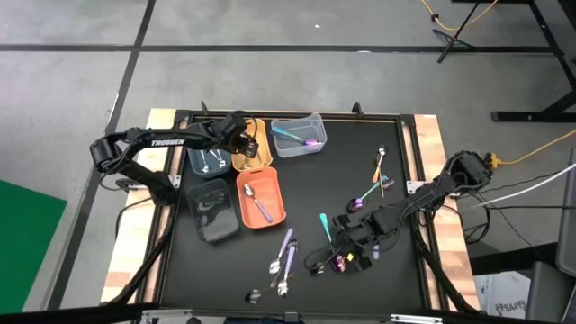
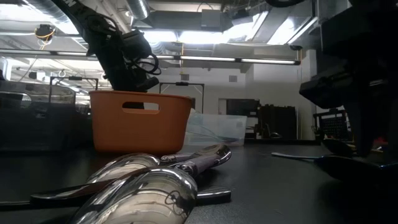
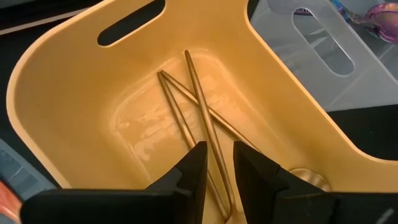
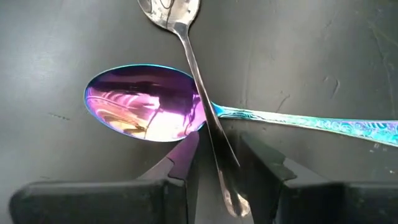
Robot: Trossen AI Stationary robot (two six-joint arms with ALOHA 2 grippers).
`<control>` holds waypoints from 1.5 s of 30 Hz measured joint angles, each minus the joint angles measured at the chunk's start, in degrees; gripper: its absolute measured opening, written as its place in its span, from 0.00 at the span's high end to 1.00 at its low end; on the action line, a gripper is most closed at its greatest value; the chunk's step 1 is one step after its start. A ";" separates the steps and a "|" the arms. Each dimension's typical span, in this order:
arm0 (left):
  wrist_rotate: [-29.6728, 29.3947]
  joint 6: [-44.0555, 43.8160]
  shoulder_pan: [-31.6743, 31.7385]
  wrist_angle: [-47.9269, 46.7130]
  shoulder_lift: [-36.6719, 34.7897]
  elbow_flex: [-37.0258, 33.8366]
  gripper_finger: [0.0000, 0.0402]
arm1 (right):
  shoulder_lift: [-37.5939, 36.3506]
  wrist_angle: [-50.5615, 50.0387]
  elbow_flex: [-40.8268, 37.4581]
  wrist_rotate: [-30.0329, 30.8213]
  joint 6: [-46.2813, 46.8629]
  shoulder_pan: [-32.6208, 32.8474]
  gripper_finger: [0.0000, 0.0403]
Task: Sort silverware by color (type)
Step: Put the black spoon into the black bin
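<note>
Overhead, the black square table (image 1: 225, 270) carries five plastic bins toward ten and eleven o'clock. Largest of what matters, the yellow plastic bin (image 3: 74, 93) sits under the left gripper (image 3: 217, 163), whose fingers are parted above a slim gold utensil handle (image 3: 202, 106) crossing a second gold handle (image 3: 180, 118) inside it. Toward four o'clock, the right gripper (image 4: 217, 158) is partly open around a silver spoon (image 4: 180, 25), which lies across an iridescent purple spoon (image 4: 146, 102) on the tabletop.
</note>
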 joint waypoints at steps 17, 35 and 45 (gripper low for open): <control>-0.01 -0.02 0.00 0.04 0.00 0.00 0.82 | 4.20 2.54 0.15 -0.42 -0.11 0.00 0.75; -0.01 -0.02 0.00 0.06 0.00 0.00 0.82 | 4.35 2.62 0.11 -0.37 0.00 0.00 0.83; 0.00 -0.02 -0.01 0.06 0.00 0.00 0.82 | 4.40 2.67 0.09 -0.53 0.00 0.00 0.98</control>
